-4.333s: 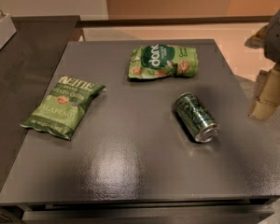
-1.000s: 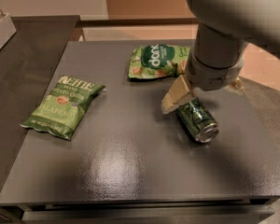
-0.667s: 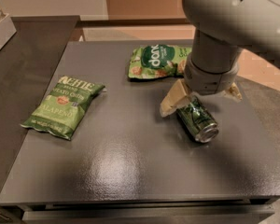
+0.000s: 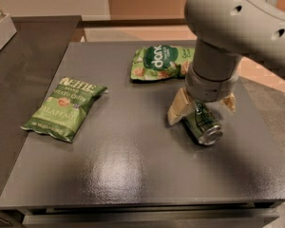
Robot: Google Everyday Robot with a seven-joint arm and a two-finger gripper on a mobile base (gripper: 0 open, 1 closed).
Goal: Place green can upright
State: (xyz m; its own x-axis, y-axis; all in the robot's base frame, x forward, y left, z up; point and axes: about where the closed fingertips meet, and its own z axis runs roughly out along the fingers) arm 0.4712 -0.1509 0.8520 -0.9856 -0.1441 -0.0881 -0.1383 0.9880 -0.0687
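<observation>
Gripper point(image 4: 204, 107) lowered onto lying green can point(image 4: 207, 128), fingers point(image 4: 179, 110) spread astride it, chip bag point(image 4: 159, 63) just behind

The green can point(image 4: 205, 126) lies on its side on the dark table point(image 4: 133, 175). The gripper point(image 4: 204, 106) hangs over the can's far end, its pale fingers point(image 4: 179, 108) spread to either side. One chip bag point(image 4: 159, 63) lies just beyond the can, and another bag point(image 4: 65, 108) lies well to its left.

What looks like a break room or test lab: a plain dark counter point(image 4: 109, 175) carries a jalapeño chip bag point(image 4: 65, 108) at its left and another snack bag point(image 4: 160, 62) at its back, while a robot gripper point(image 4: 203, 114) hangs over its right side, jaws spread astride the green can point(image 4: 208, 128).
</observation>
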